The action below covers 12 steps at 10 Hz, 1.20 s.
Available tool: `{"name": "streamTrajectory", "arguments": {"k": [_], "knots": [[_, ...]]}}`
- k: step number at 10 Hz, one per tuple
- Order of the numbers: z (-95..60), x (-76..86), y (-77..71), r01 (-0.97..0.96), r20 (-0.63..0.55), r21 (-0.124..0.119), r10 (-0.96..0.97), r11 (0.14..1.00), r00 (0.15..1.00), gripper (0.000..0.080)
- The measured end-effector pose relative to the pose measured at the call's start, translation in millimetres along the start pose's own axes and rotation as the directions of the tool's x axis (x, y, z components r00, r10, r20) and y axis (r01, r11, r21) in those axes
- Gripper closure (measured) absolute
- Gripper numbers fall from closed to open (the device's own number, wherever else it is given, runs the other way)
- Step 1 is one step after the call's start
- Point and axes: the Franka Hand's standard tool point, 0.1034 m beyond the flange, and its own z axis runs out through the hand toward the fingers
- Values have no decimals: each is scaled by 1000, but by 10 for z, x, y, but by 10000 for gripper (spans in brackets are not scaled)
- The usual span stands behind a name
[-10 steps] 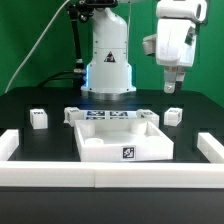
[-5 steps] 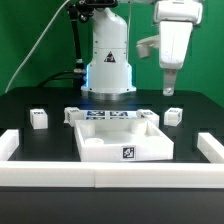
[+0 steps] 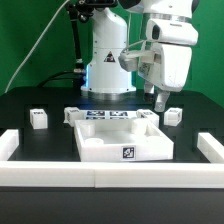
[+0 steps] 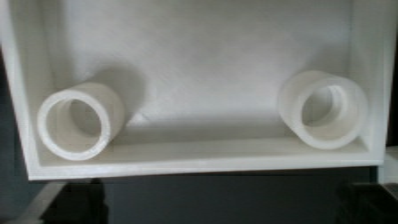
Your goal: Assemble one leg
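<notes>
Gripper (image 3: pixel 160 101) hovers above tabletop (image 3: pixel 100 148), sockets (image 4: pixel 80 122) directly beneath, probably aligning; leg (image 3: pixel 172 116) just beside it; gripper open and empty.

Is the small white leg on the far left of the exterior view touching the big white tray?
Apart. The exterior view shows bare black table between the leg and the tray.
</notes>
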Motion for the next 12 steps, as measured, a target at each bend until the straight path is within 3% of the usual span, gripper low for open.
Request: {"name": "streamTrajectory", "arguments": {"k": [3,8,12], "knots": [[24,-45,-22,45,-4,-2,-45,999,999,150],[306,-545,-396,153,-40,6,-153,988,987,150],[603,-499,-590,135,-67,57,-131,989,989,150]]}}
